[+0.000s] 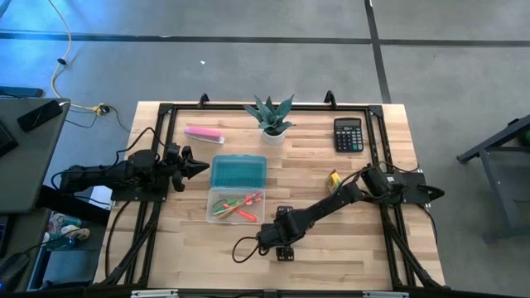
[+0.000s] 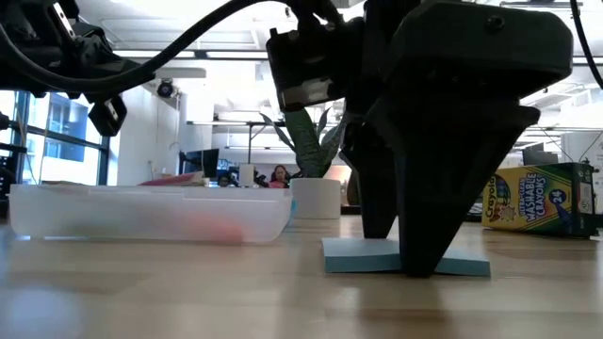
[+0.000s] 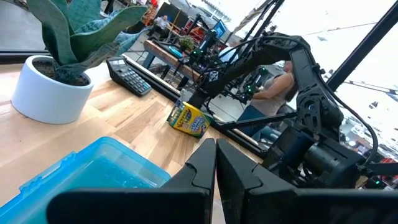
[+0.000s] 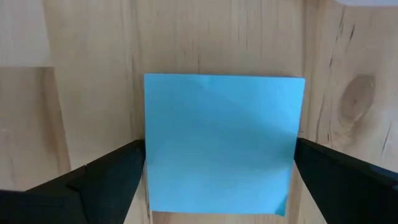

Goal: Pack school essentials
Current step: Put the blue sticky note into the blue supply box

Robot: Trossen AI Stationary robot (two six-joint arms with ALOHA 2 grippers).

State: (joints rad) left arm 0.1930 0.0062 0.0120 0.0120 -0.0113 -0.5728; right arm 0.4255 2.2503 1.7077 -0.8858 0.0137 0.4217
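The blue sticky-note pad (image 4: pixel 221 140) lies flat on the wood near the table's near edge, also seen in the low view (image 2: pixel 344 256). My right gripper (image 1: pixel 281 244) points down over it, one finger at each of two opposite sides. A clear case (image 1: pixel 217 217) with its blue lid (image 1: pixel 238 171) open holds green, red and orange stationery (image 1: pixel 238 206). The yellow-green crayon box (image 1: pixel 334 179) lies right of the case. My left gripper (image 1: pixel 197 168) is shut and hovers at the lid's left edge, touching nothing. My right gripper (image 4: pixel 221 180) comes from above, pointing down, and has the pad between its two open fingers. One finger (image 4: pixel 112 177) is by one side edge (image 4: pixel 149 155), the other finger (image 4: pixel 339 177) by the opposite edge (image 4: pixel 291 155). The pad's underside rests flat on the table.
A black calculator (image 1: pixel 349 134), a potted plant (image 1: pixel 272 122) and a long pink bar (image 1: pixel 204 132) sit along the far side. A black frame (image 1: pixel 166 112) borders the table top. Bare wood lies between the case and the right gripper.
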